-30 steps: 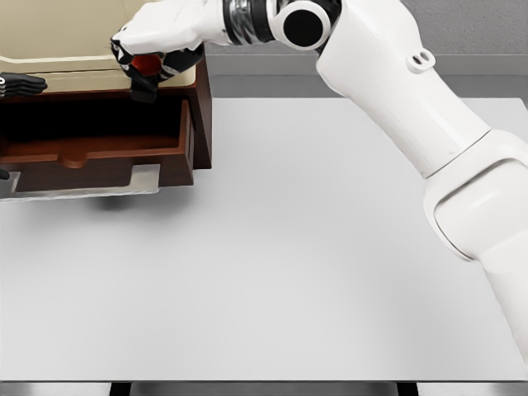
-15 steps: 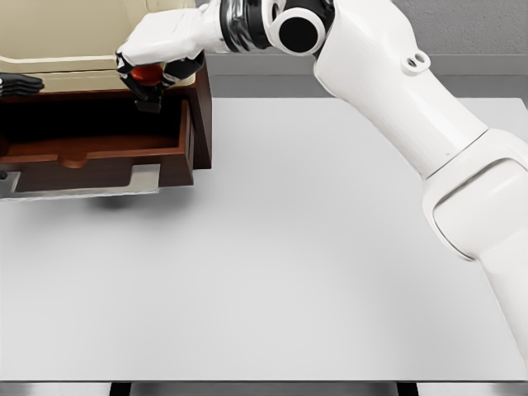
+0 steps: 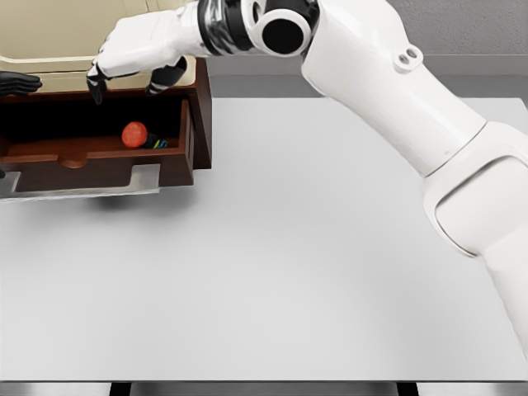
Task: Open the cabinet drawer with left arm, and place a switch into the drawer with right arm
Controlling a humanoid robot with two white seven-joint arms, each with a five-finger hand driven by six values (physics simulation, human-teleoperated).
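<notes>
**No readable text in view**

Nothing in the head view carries a word, number, brand or sign that can be read. The white arm shells, the dark wood cabinet (image 3: 202, 115) at about ten o'clock, its open drawer (image 3: 99, 161) and the pale tabletop (image 3: 313, 264) all show plain, unmarked surfaces. The small red switch (image 3: 134, 134) lying in the drawer has a dark part beside it with tiny flecks of colour, too small to tell whether they are lettering.
</notes>
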